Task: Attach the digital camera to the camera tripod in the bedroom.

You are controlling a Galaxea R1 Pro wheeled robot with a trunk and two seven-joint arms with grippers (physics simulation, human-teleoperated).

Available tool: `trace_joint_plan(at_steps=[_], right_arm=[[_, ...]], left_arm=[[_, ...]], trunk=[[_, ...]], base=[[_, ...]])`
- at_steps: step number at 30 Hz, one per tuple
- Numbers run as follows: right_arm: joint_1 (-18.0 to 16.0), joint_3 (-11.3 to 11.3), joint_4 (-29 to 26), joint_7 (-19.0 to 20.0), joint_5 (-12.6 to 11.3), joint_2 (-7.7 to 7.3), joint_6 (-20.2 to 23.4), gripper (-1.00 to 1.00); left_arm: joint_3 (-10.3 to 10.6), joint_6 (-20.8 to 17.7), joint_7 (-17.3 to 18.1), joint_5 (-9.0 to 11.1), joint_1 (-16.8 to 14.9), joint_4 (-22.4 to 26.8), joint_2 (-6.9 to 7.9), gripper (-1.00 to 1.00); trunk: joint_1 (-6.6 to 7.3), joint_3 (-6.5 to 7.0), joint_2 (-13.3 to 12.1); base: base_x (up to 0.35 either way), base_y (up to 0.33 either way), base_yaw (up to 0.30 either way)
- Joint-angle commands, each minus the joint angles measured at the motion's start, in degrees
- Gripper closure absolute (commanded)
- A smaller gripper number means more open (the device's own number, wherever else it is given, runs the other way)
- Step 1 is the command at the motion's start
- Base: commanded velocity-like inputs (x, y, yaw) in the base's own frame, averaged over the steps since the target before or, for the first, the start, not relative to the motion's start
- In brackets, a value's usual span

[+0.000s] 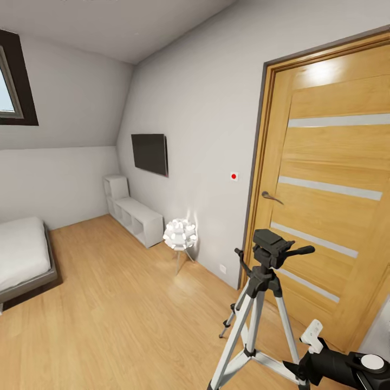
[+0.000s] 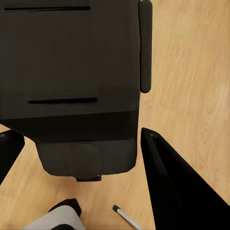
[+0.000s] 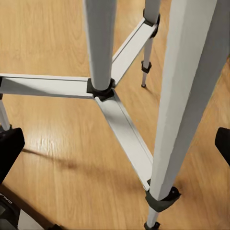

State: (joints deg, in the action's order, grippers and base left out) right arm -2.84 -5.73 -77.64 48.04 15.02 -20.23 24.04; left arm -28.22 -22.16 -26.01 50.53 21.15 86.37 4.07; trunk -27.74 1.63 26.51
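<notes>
Here | camera tripod (image 1: 265, 303) by door (image 1: 330, 189) | no readable writing | both jaws' state unclear

camera tripod (image 1: 260, 303) feet cut off by frame bottom; bed (image 1: 21, 260) cropped left

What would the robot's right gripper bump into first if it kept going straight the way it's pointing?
Probably the camera tripod. The right wrist view looks along the right gripper straight into the tripod's silver legs and the braces joining them, with the wood floor behind. The nearest leg looks closest, though depth is hard to judge.
</notes>
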Motion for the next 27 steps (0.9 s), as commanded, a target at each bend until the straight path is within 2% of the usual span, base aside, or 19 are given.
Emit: trace_joint_plan(at_steps=[1,27], right_arm=[[0.00,-0.07,-0.06,0.39,0.36,0.01,0.22,-1.00],[0.18,-0.07,-0.07,0.36,0.40,0.01,0.20,-1.00]], left_arm=[[0.00,-0.26,-0.35,0.28,0.02,0.11,0.03,1.00],[0.00,-0.34,-0.27,0.36,0.03,0.11,0.06,1.00]], trunk=[[-0.02,0.00,0.03],[-0.02,0.00,0.03]], base=[[0.000,-0.048,0.004],[0.000,-0.008,0.001]])
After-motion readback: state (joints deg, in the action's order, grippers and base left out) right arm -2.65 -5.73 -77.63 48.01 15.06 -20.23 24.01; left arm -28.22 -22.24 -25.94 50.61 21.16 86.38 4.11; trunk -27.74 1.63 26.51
